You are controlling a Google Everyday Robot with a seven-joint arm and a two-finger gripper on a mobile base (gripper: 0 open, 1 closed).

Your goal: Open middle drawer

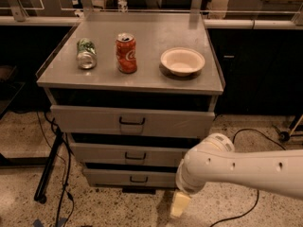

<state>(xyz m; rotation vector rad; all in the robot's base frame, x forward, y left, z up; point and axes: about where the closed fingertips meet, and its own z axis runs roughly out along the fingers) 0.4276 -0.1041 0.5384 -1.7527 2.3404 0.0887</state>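
The middle drawer (109,153) is the grey metal front between the two other drawers of the cabinet, with a small black loop handle (135,156) at its centre. It sits pushed in, level with the drawers around it. My gripper (180,204) hangs low at the bottom of the camera view, below and right of that handle, in front of the bottom drawer's right part. My white arm (246,170) reaches in from the right edge and hides the right end of the middle and bottom drawers.
The taller top drawer (94,119) and the bottom drawer (109,177) are both shut. On the cabinet top (151,82) lie a green can on its side (86,53), an upright red can (126,53) and a white bowl (182,61). Black cables (64,174) trail on the floor at left.
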